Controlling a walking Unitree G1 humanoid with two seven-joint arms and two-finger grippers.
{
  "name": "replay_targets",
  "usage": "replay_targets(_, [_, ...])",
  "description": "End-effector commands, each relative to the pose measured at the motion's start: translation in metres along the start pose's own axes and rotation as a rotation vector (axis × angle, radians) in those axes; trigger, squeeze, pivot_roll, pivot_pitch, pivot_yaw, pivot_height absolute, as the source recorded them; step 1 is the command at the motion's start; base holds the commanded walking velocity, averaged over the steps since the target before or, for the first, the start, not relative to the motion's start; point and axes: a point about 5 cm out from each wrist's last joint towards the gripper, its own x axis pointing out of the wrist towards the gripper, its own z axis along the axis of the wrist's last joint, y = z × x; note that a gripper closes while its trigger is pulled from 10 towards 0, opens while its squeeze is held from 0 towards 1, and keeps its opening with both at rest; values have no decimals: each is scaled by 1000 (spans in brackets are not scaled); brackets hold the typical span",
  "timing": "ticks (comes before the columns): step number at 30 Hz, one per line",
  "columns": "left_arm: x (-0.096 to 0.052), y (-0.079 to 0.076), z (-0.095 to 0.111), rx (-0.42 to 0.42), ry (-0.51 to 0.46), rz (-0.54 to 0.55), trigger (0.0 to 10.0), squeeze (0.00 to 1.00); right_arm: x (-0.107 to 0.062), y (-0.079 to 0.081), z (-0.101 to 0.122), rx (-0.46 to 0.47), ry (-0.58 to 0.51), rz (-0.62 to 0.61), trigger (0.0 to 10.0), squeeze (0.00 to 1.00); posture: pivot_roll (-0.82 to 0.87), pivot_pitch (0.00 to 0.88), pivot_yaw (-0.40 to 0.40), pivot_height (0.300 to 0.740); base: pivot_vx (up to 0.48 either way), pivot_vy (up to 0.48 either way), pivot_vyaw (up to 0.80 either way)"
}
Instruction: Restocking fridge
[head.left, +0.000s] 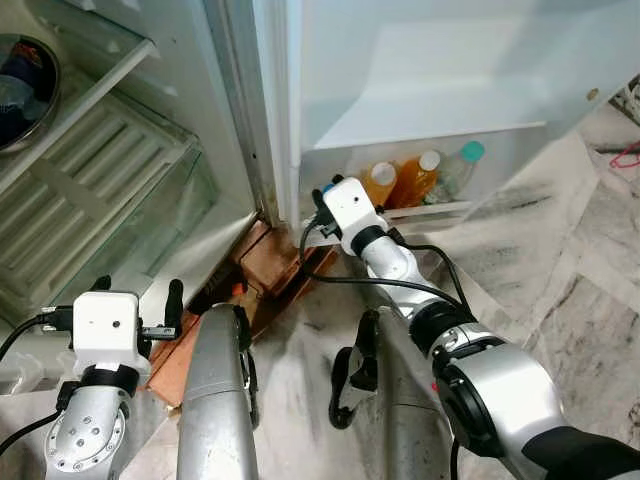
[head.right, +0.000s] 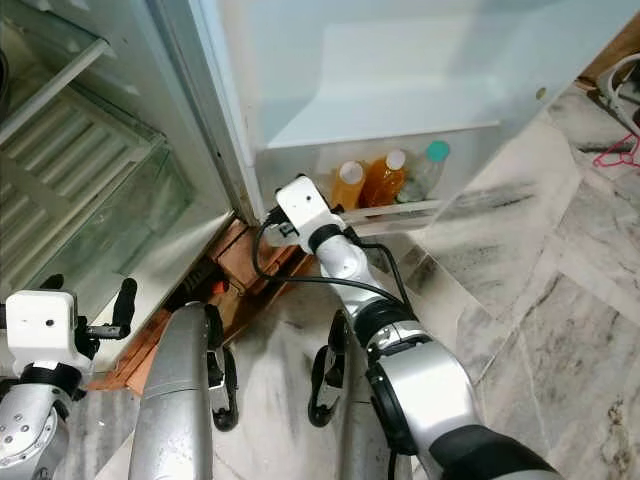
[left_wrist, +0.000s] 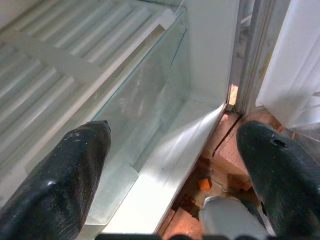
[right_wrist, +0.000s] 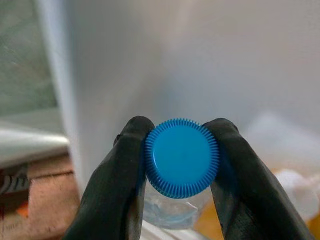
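My right gripper (right_wrist: 181, 142) is shut on the blue ribbed cap (right_wrist: 181, 161) of a clear bottle. Its wrist (head.left: 350, 208) reaches to the left end of the open fridge door's bottom shelf (head.left: 436, 209). A sliver of the blue cap (head.left: 327, 187) shows beside it. On that shelf stand two orange drink bottles (head.left: 381, 183) (head.left: 416, 178) and a clear bottle with a teal cap (head.left: 457, 168). My left gripper (left_wrist: 172, 165) is open and empty, low in front of the fridge's glass crisper drawer (left_wrist: 150, 100).
The fridge interior has ribbed white shelves (head.left: 75, 170) and a steel bowl (head.left: 18, 88) at the upper left. Reddish wooden blocks (head.left: 272, 262) lie under the fridge's front edge. Marble floor (head.left: 565, 280) spreads to the right, with a pink hanger (head.left: 626, 155) at the far right.
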Motion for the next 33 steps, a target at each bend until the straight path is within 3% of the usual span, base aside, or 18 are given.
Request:
replay_targets(1, [-2,-2,-4,2,26,1,10000,0,-10,-2,-23,17,120,-20,10000,1000,255,391,-57,591,0,0,0])
replay_targets(12, [7,-3,-6,-2,22,4,10000,0,2,-9,0,2,31,-17,10000,1000,240,360,-63,591,0,0,0])
replay_targets(24, [36,-6,-1,-8,-38,3,10000,0,11,-17,23,13,-61,67,10000,1000,183,265,-72,591,0,0,0])
replay_targets(29, [52,-6,3,-12,-72,7,10000,0,6,-16,20,49,-78,126,10000,1000,152,207,-72,591,0,0,0])
replay_targets(33, [61,-7,2,-14,-85,1,10000,0,-3,-16,5,147,-47,133,10000,1000,126,147,-70,591,0,0,0])
